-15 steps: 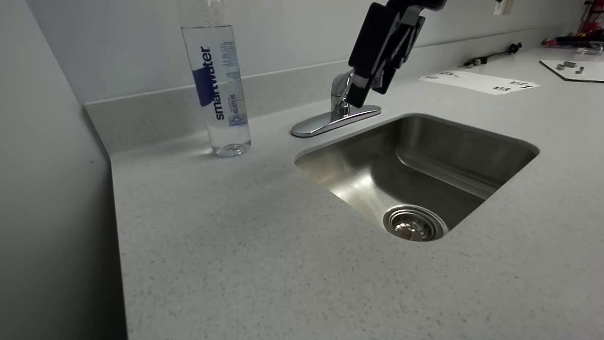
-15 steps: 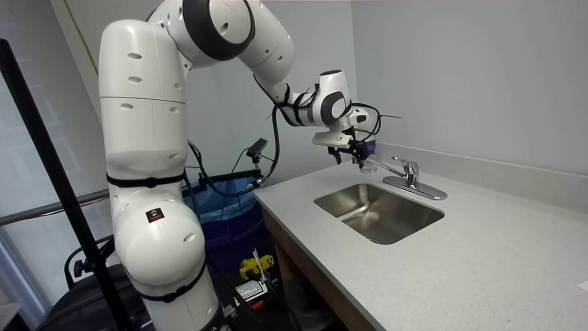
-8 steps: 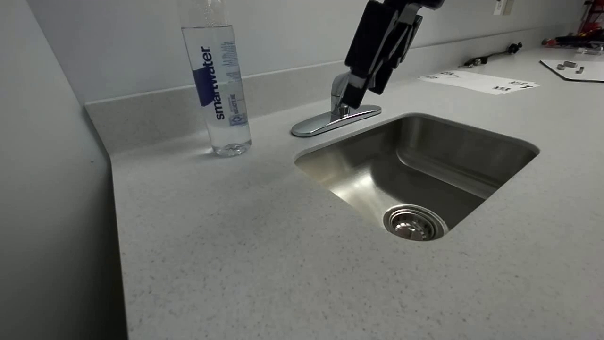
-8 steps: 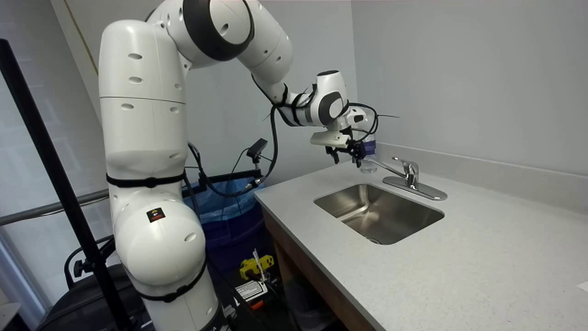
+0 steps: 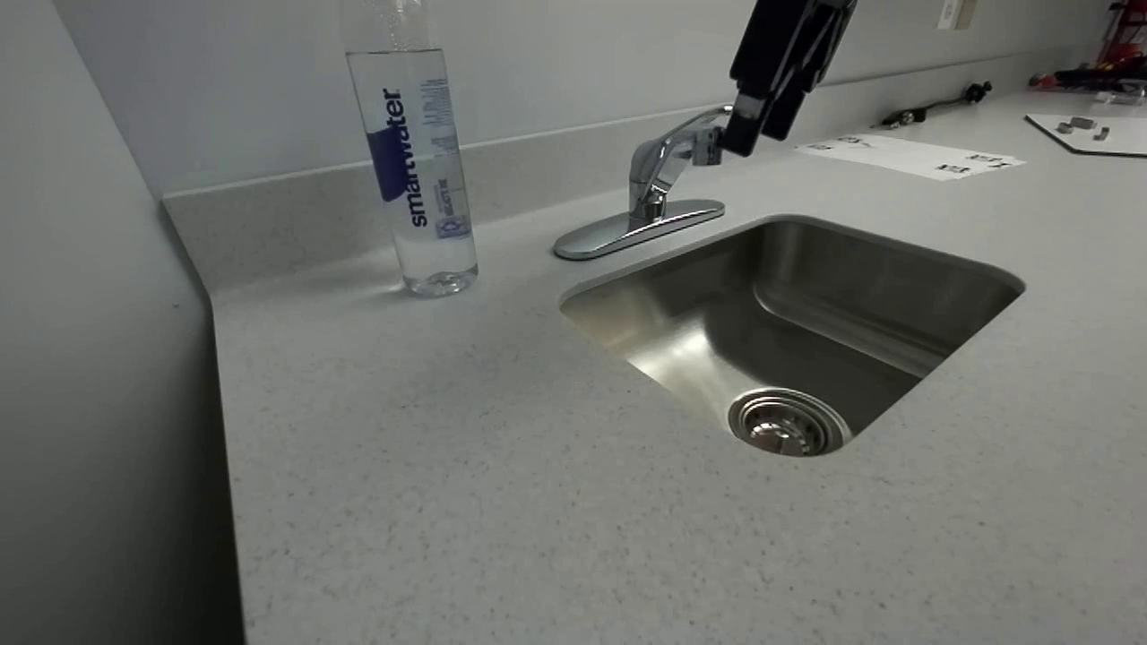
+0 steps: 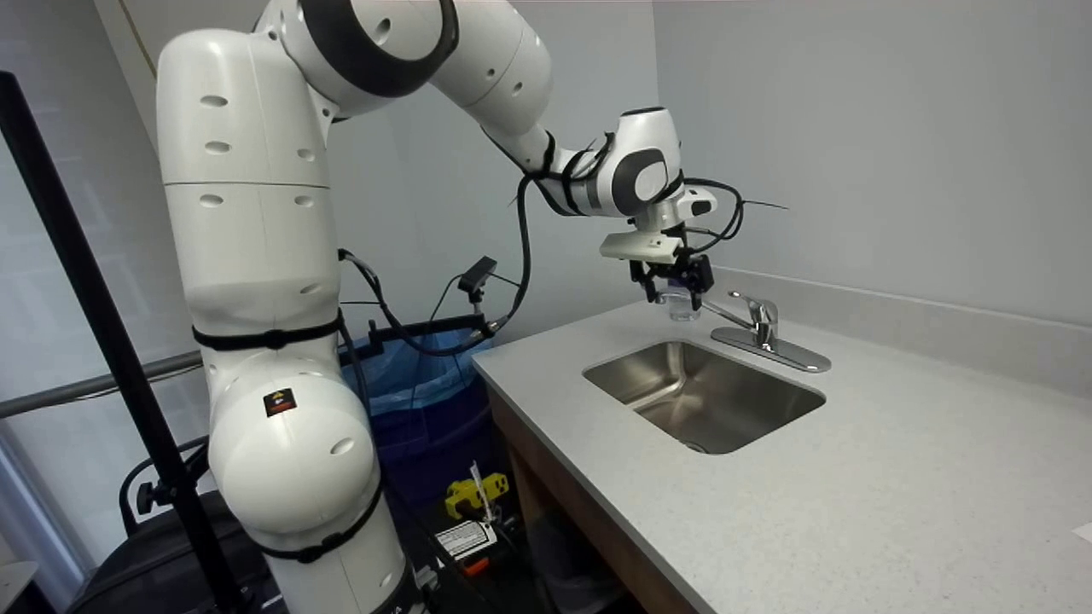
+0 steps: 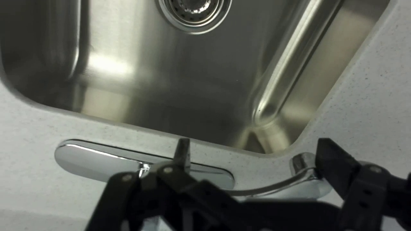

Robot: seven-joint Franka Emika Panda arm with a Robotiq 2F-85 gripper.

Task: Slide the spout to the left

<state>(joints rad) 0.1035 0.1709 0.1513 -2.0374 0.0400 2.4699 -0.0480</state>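
The spout (image 5: pixel 690 139) rises at a slant from the chrome faucet base, and its downturned end shows beside my gripper (image 5: pixel 762 143). In an exterior view the spout (image 6: pixel 725 314) points left, its end hidden behind my gripper (image 6: pixel 677 300). In the wrist view my gripper (image 7: pixel 252 149) is open, its fingers wide apart. One finger (image 7: pixel 335 166) overlaps the tip of the spout (image 7: pixel 282 189); whether they touch I cannot tell. The other finger (image 7: pixel 183 150) is over the oval base plate (image 7: pixel 90 162).
The steel sink (image 5: pixel 842 349) lies in front of the faucet. A clear water bottle with blue label (image 5: pixel 421 179) stands left of it. A backsplash (image 6: pixel 921 320) runs behind. Printed papers (image 5: pixel 905 157) and a black cable piece (image 5: pixel 932 106) lie farther along the counter.
My gripper has moved right in both exterior views, and also up. The spout's end, hidden behind it before, now shows in an exterior view. The spout shows no visible movement.
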